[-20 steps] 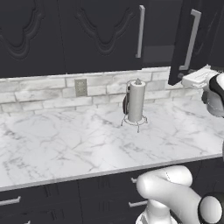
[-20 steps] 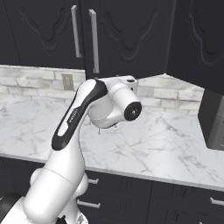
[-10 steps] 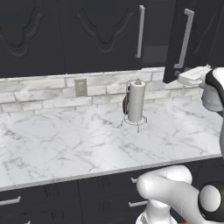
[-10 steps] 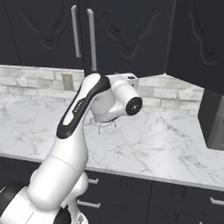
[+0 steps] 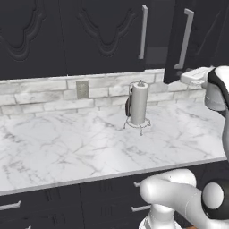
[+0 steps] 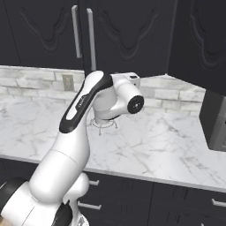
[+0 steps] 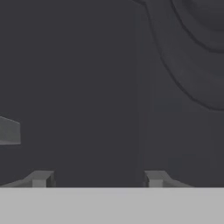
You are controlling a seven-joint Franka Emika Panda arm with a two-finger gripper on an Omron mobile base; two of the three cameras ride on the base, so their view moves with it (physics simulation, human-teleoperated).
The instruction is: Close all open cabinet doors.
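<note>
The gripper sits right up against a black door panel, its two grey fingertips standing a moderate way apart with nothing between them. It grips nothing; whether the tips actually touch the panel is hard to tell from so close. The carved curve of the panel runs across the upper right of the hand view, so the hand faces the door's front, likely because a flat push on the face suits closing better than a pull on the handle.

From the left base camera the white hand reaches just under the lower edge of the open cabinet door, which swings out from the wall with its long silver handle turned toward the room. A dark gap shows between it and the shut neighbouring door. The door hangs ajar here, so this step looks like the push to swing it home.

Below, a paper towel holder stands on the marble counter, well clear of the door's path.
</note>
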